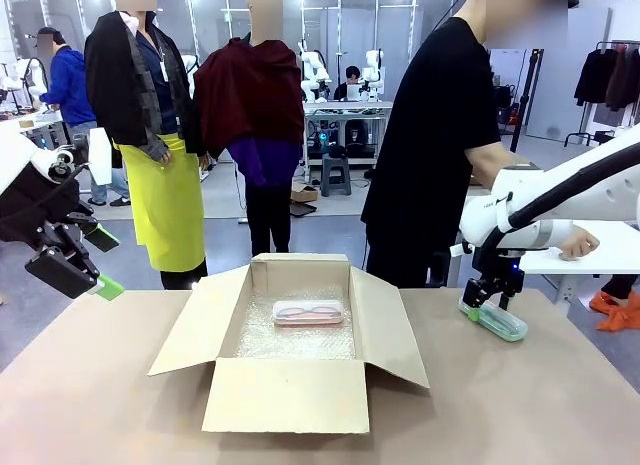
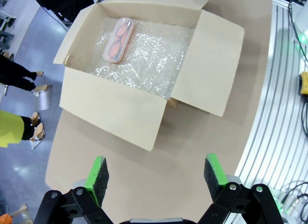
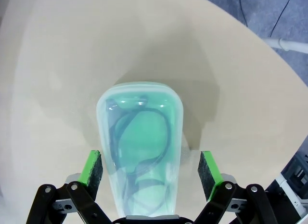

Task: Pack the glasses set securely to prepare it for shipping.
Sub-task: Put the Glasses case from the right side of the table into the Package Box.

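Brown and matte, the tabletop (image 1: pixel 100 385) carries an open cardboard box (image 1: pixel 290 397) at its middle, close to the far edge, with all four flaps folded outward. The floor of the box is lined with bubble wrap (image 2: pixel 154 55), and the pink case (image 1: pixel 308 312) lies flat on it against the far wall. The mint green case (image 3: pixel 139 118) lies flat on the tabletop near the far right edge, well apart from the box. The right tool (image 3: pixel 150 161) stands over it with jaws apart, one green pad on each long side and a strip of tabletop showing between pad and case on both sides, so nothing is gripped yet. The step in hand looks like picking up this second case. To do it well, the pads should come low enough to meet the side walls rather than the rounded lid. They should close evenly across the narrow width, near the middle of the length, so the smooth plastic neither tips nor slides out. The lift must then clear the box's right flap before the case is laid on the wrap beside the pink one. The left tool (image 2: pixel 155 168) hangs high over the left side of the tabletop, jaws apart and empty. Beyond the far edge a person (image 1: pixel 430 135) in black stands with a hand (image 1: pixel 578 247) resting on a white side table. Behind them is a bright workshop with grey flooring.
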